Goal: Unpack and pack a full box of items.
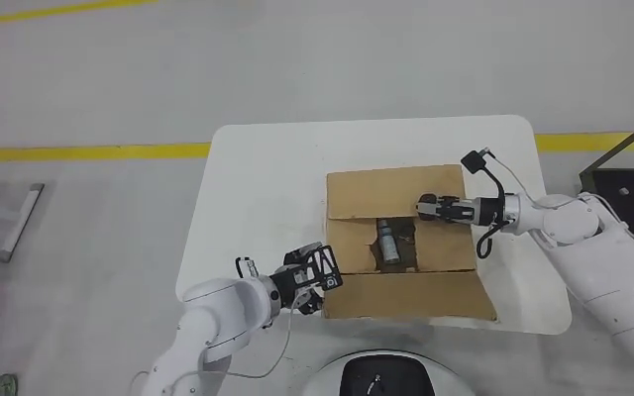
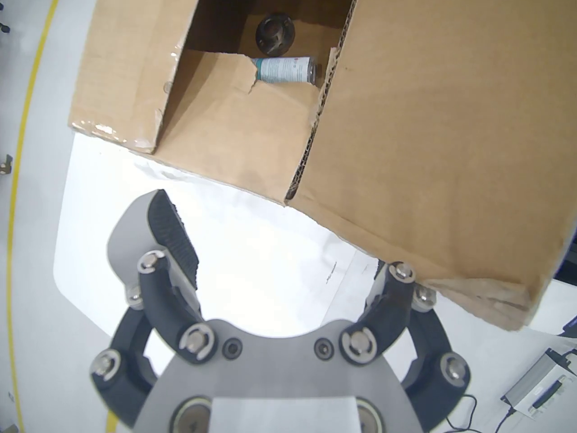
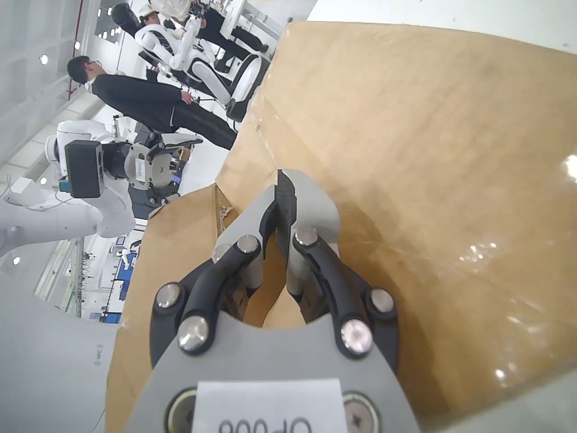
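The pressed-together right gripper (image 1: 422,208), nearer than the spread left gripper (image 1: 330,269), has the white-teal cylindrical can (image 1: 387,245) lying crosswise just ahead, down inside the brown cardboard box (image 1: 396,190).

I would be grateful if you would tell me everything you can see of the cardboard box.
The cardboard box is brown corrugated board, sitting flat on the white table. Its top flaps are partly open, with torn edges, leaving a middle gap that shows a can lying on its side and a dark round part. The right gripper, shut, is at the gap's edge; the open left gripper is at a corner.
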